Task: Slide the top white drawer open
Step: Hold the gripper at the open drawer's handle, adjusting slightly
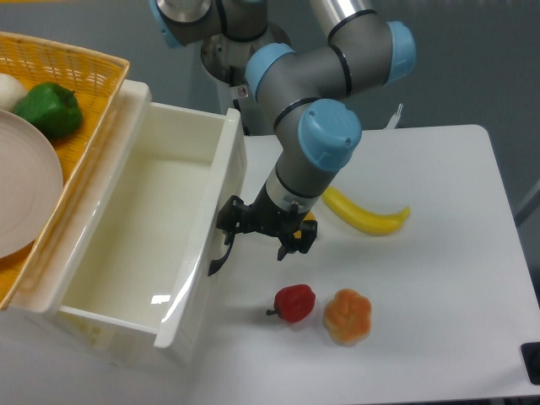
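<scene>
Drawer first: the top white drawer (139, 224) stands pulled far out of the cabinet at the left of the table, its deep glossy box open to view and bare inside. Its front panel faces right and toward the camera, and the curved black handle (221, 253) juts from that front near the lower middle. The gripper (268, 229) hangs just beside the front panel, right at the handle; its dark fingers (231, 218) crowd against the handle, but they stand spread and do not pinch it. The grey arm (312, 110) with blue joint caps comes down from the top of the view to that spot. On top of the cabinet, left of the drawer, sits a yellow wicker basket (76, 72) holding a green pepper (49, 110) and a white plate (25, 181). On the white table (447, 253), right of the gripper, lies a banana (367, 218); nearer the camera sit a red pepper (294, 303) and an orange pepper (348, 316), close together.
</scene>
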